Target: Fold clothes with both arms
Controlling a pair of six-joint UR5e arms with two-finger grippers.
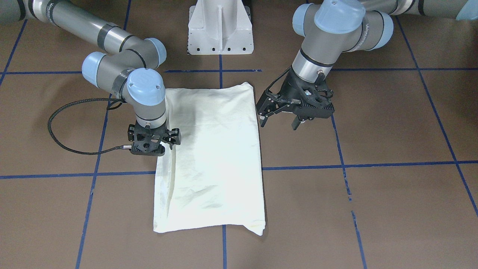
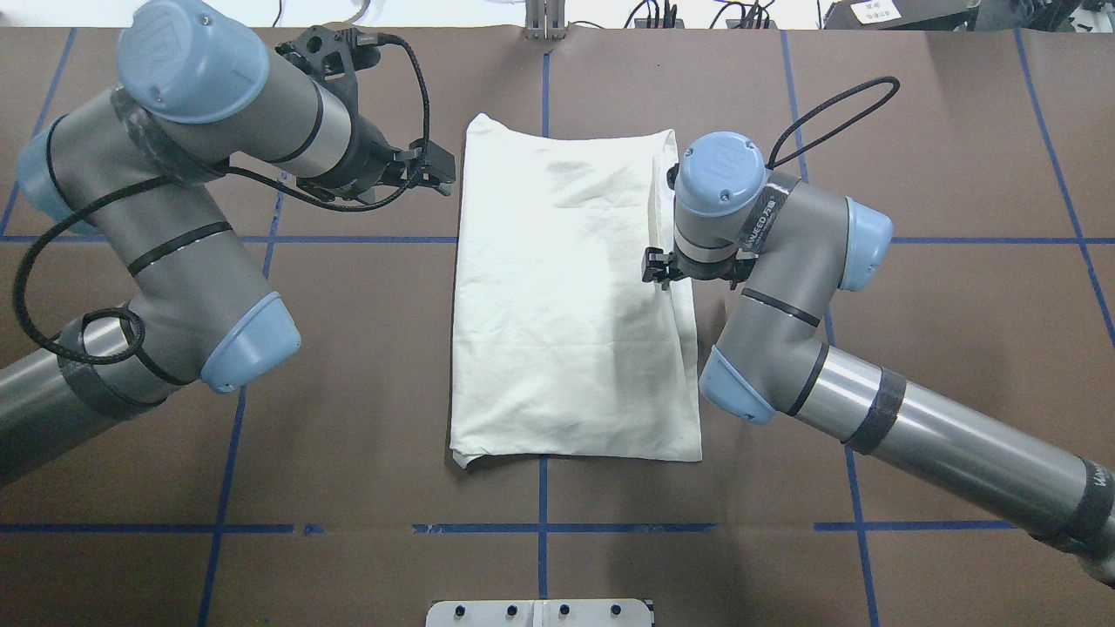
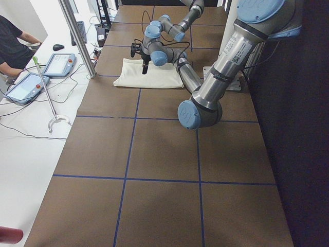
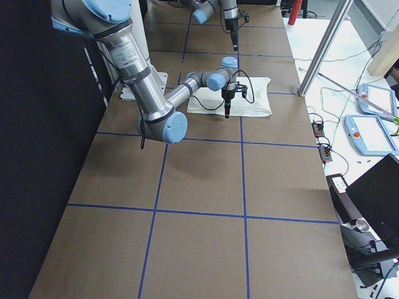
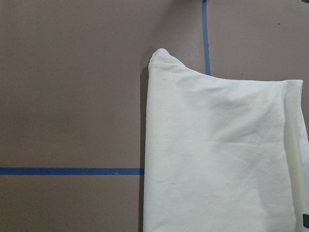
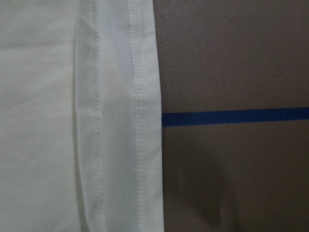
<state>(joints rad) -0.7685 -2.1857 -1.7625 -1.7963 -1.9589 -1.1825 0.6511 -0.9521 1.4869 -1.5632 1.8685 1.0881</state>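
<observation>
Left gripper first: I've got its jaws spread wide and holding nothing. It hangs just beside the long edge of the shirt, clear of the cloth. The right gripper points straight down at the opposite long edge, right over the hem. Its wrist covers the fingertips from both high cameras, but it's open, not pinching fabric. Its own camera gives me only the stitched hem lying flat beside a blue tape line. The shirt itself lies mid-table, folded into a long rectangle, plain cream side up, in front of the white pedestal base. As for writing, there's white lettering on the right arm's wrist link, too small for me to read.
</observation>
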